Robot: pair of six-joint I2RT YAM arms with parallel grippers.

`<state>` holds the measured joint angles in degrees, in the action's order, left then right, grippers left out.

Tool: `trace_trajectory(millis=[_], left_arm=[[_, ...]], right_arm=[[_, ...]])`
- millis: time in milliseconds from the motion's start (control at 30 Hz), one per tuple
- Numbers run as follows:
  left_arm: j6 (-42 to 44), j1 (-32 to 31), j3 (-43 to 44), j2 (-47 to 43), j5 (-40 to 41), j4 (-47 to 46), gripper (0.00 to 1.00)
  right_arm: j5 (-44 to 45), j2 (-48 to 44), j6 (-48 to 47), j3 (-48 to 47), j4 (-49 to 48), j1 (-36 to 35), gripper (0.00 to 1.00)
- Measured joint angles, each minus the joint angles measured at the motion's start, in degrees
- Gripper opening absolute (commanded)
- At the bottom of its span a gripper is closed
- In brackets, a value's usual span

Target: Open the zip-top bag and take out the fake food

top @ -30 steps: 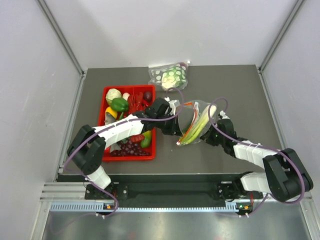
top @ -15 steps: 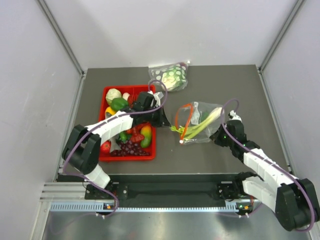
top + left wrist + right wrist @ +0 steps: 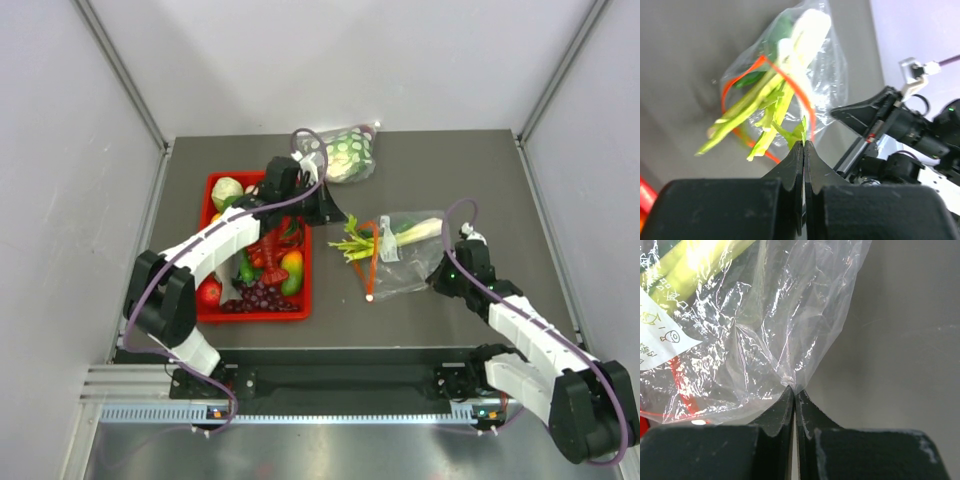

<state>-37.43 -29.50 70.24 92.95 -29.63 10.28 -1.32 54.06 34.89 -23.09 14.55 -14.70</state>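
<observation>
Since the earlier overhead frames the left gripper [image 3: 338, 219] has drawn back from the bag [image 3: 408, 265] toward the red tray [image 3: 260, 316]. The celery bunch [image 3: 385, 240] has come further out, its leafy end now past the orange zip strip [image 3: 372, 262] and raised off the table [image 3: 470, 180]; the right gripper [image 3: 440, 277] has shifted a little to the right. Overhead: bag lies mid-table, right of the tray, mouth open and facing left, pale stalk ends inside; left gripper just beside the leaf tips, right gripper at the bag's right edge; a dotted bag [image 3: 345, 152] sits apart at the far edge. Left wrist: jaws clenched tight, a green celery leaf running right into the tips, so I read it as pinched on that leaf; zip strip hangs as an open loop around the stalks; a darker green piece [image 3: 777, 32] shows deeper in the bag; no fish that I can make out. Right wrist: jaws pressed together on a fold of clear plastic at the bag's corner, white label [image 3: 660, 335] behind the film. Step in hand, as I judge it: bag open, first item being drawn out while the right side anchors the bag. Next move calls for a steady pull away from the mouth with the anchor kept firm; the leaf hold looks thin and may slip, so a re-grip on the stalks could be needed.
</observation>
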Motion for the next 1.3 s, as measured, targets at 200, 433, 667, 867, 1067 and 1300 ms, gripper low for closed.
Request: trace_trajectory(millis=[200,433,667,867,1067,1300], left_arm=[[0.0,0.0,1.1,0.0,-2.6,0.6,0.00],[3.7,0.0,0.7,-1.4,-7.1,5.6,0.00],[9.0,0.0,-0.9,-8.1,-11.8,12.4,0.00],[11.9,0.0,-4.6,-13.9,-14.8,15.5,0.00],[12.8,0.0,-7.7,-15.6,-18.3,17.2,0.00],[14.5,0.0,-7.8,-19.0,-25.4,18.0,0.00]], right_arm=[[0.9,0.0,0.0,-0.3,0.4,0.4,0.00],[1.5,0.0,0.2,-1.2,2.1,1.9,0.00],[1.7,2.1,0.3,-2.5,2.3,3.7,0.00],[1.7,4.1,0.9,-2.6,2.3,4.7,0.00],[2.2,5.3,1.3,-4.2,2.7,5.7,0.00],[2.8,7.8,1.3,-5.9,2.2,6.6,0.00]])
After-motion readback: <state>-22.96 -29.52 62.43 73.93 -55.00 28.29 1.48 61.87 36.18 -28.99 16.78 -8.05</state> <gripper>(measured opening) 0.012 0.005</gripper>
